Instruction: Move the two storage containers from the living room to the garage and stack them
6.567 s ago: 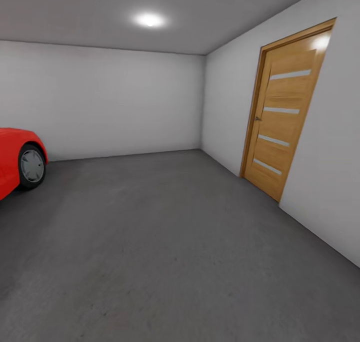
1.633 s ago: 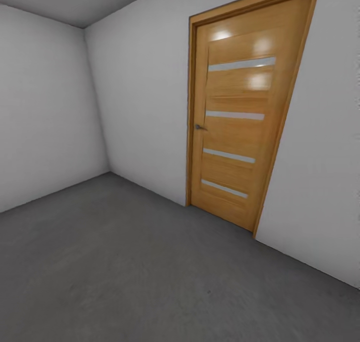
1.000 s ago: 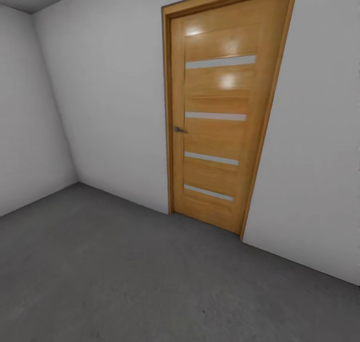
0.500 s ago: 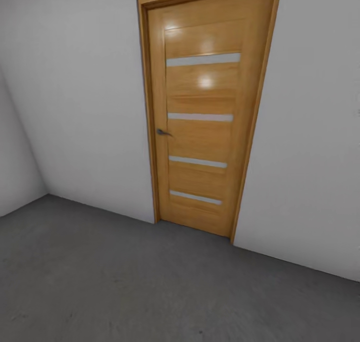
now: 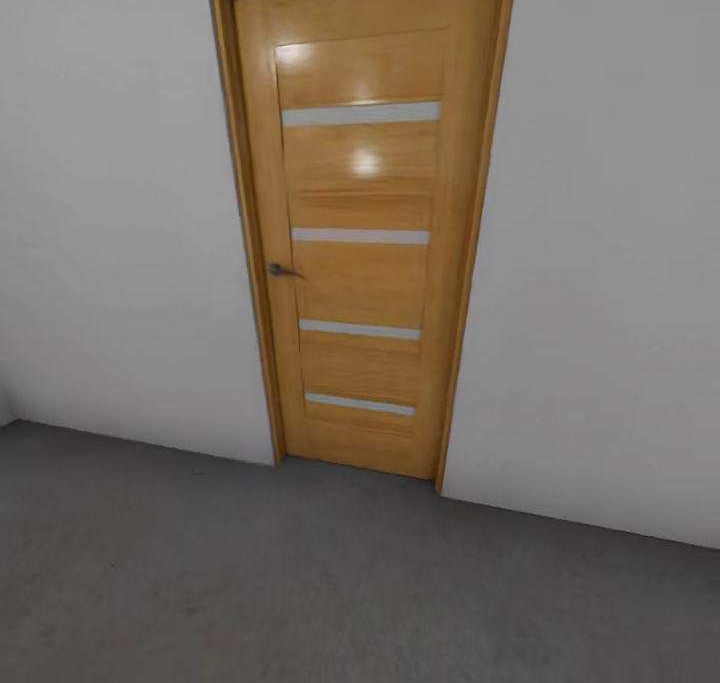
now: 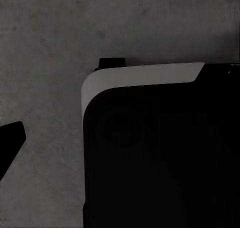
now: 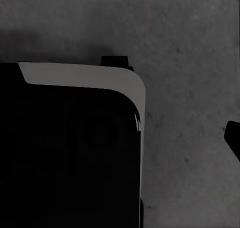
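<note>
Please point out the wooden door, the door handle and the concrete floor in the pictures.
wooden door (image 5: 365, 283): head view, middle panel of the leaf.
door handle (image 5: 282, 270): head view, its metal lever.
concrete floor (image 5: 300, 583): head view, bare grey patch before the door.

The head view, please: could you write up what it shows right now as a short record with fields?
room: garage, pale grey walls
door: wooden door, shut, four pale horizontal strips
handle: grey lever on the door's left edge
wall: plain wall on both sides of the door
floor: dark grey concrete floor up to the door's foot
wrist views: same concrete beneath each arm, with the robot's dark base
end effectors: too little of either in view to tell open or shut
</note>
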`<state>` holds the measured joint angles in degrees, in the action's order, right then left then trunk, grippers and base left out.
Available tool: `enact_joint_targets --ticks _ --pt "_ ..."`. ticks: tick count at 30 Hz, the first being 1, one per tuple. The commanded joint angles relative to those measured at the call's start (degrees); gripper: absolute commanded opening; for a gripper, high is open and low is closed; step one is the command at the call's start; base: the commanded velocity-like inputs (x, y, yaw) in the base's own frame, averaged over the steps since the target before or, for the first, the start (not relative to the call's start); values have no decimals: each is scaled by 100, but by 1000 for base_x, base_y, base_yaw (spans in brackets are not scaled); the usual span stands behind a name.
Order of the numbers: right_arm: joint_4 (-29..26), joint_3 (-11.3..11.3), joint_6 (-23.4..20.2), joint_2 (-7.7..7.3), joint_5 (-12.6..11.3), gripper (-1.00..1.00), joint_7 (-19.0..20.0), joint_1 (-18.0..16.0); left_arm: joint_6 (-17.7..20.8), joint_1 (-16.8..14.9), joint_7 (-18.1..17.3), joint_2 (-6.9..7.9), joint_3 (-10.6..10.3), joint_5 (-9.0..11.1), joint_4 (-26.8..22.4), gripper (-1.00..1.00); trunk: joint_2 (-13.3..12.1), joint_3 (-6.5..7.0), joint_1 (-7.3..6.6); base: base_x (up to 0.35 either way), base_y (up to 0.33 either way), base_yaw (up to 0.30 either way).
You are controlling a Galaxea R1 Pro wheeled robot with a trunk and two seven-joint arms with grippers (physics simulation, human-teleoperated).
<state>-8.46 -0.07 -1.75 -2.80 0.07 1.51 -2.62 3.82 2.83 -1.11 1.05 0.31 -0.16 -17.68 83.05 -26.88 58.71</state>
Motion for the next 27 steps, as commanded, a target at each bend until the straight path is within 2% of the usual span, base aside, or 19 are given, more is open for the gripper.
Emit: enact_joint_targets --ticks 1,20,27 --pt "-7 -2 -18 -1 1 100 16 -2 40 7 -12 1 4 -2 -25 100 2 -5 2 154 7 -266" --pt "-7 -2 -18 -1 1 100 16 -2 40 7 -12 1 4 -2 -25 100 2 -5 2 152 1 -263" --pt "-7 -2 -18 -1 1 100 14 -2 40 7 -12 1 6 -2 -25 100 2 -5 2 329 0 -27"
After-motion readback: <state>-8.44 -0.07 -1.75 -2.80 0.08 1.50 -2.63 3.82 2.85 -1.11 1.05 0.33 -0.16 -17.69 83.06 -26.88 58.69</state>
